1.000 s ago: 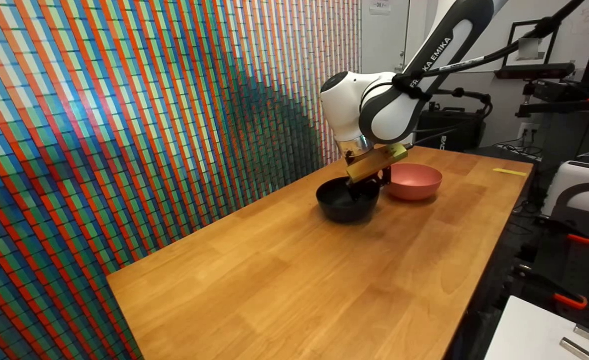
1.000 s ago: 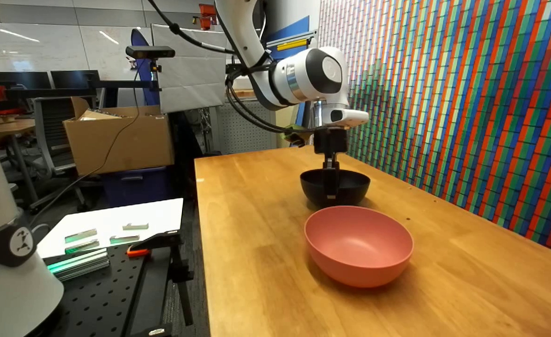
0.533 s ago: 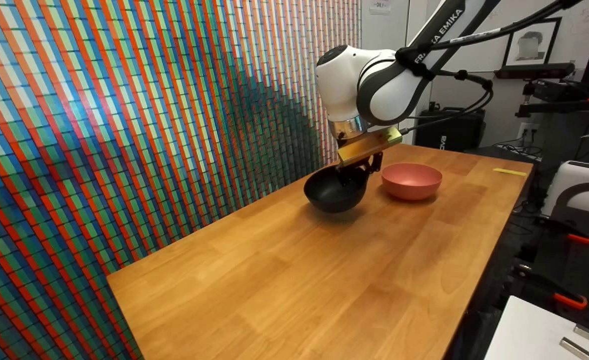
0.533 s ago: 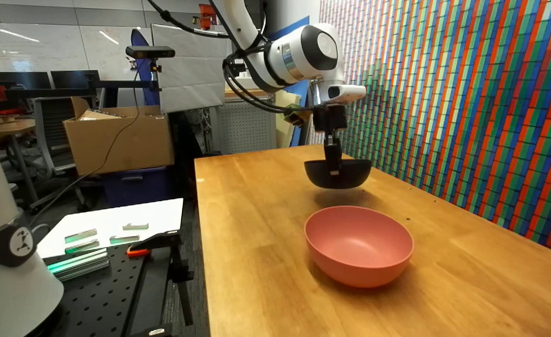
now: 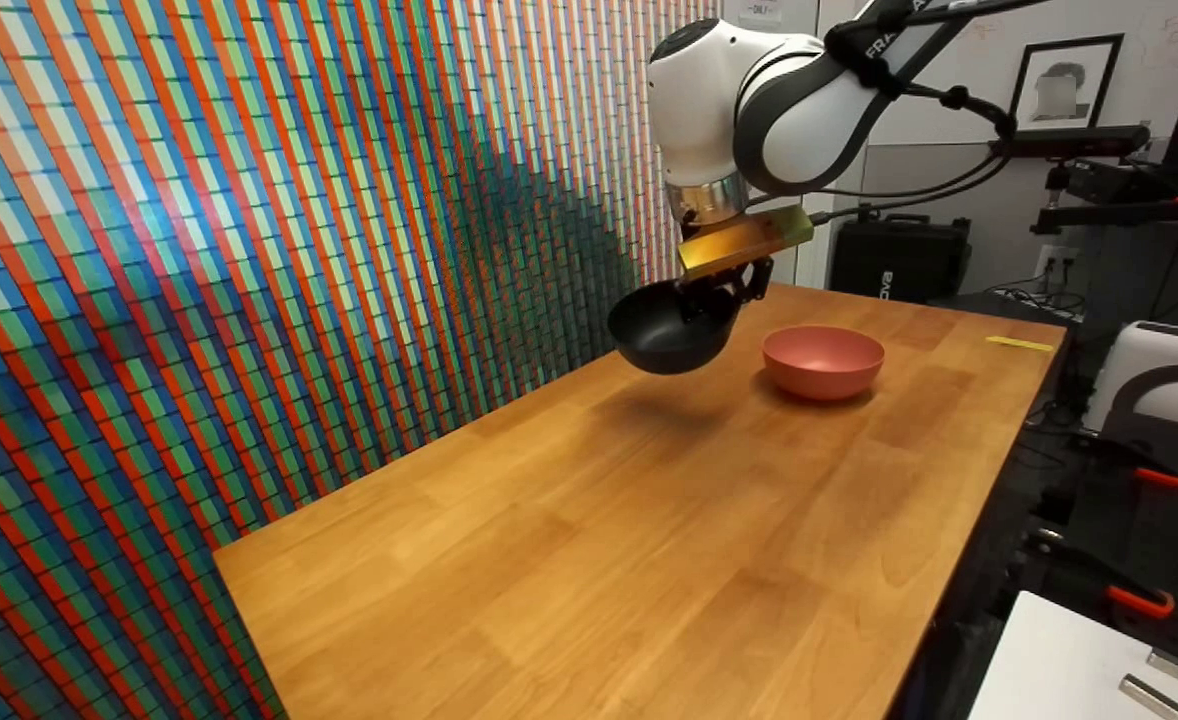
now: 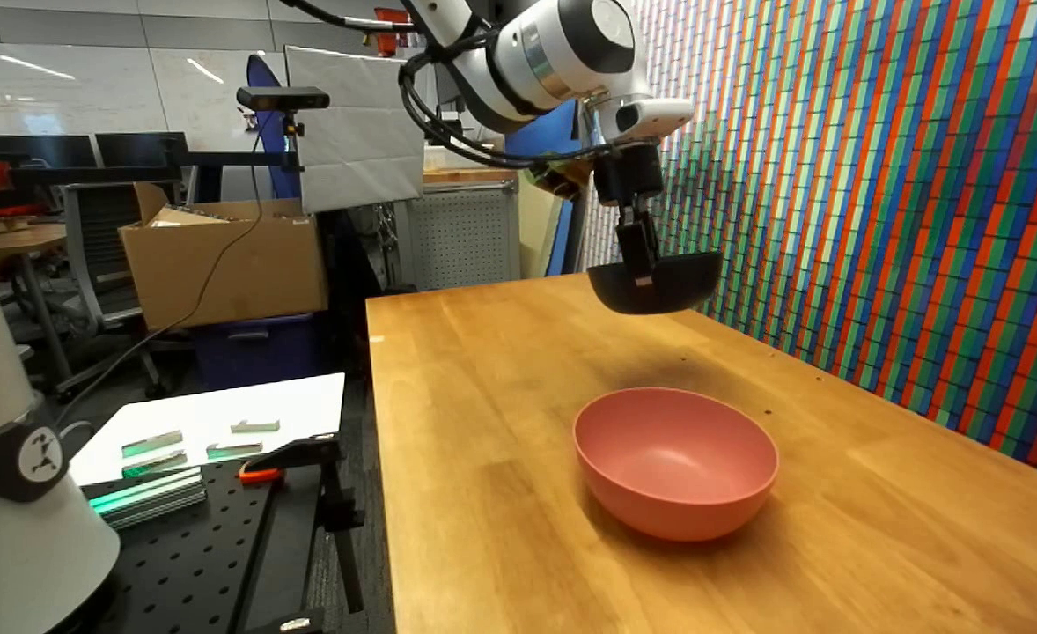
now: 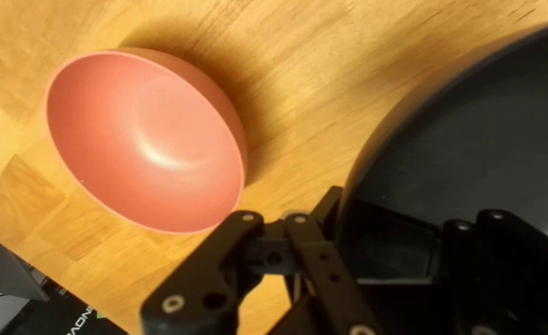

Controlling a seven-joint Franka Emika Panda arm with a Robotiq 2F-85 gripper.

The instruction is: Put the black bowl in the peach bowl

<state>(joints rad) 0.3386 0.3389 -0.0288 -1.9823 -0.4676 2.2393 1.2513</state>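
The black bowl [image 5: 661,335] hangs in the air above the table in both exterior views, slightly tilted. My gripper [image 6: 643,275] is shut on its wall near the rim, on the side toward the peach bowl. In the wrist view the black bowl [image 7: 492,144] fills the right side, with one finger outside its wall and one inside. The peach bowl [image 5: 823,365] stands upright and empty on the table, beside and lower than the black bowl. It also shows whole in an exterior view [image 6: 675,467] and at the left of the wrist view [image 7: 148,139].
The wooden table [image 5: 549,560] runs along a colourful tiled wall [image 5: 329,250], close behind the black bowl. Yellow tape [image 5: 1019,343] lies near the table's far edge. A side bench with a white board [image 6: 219,418] and metal pieces stands beside the table.
The black bowl has risen from the table in my gripper, its shadow now apart below it. It has tilted slightly. The peach bowl has not moved.
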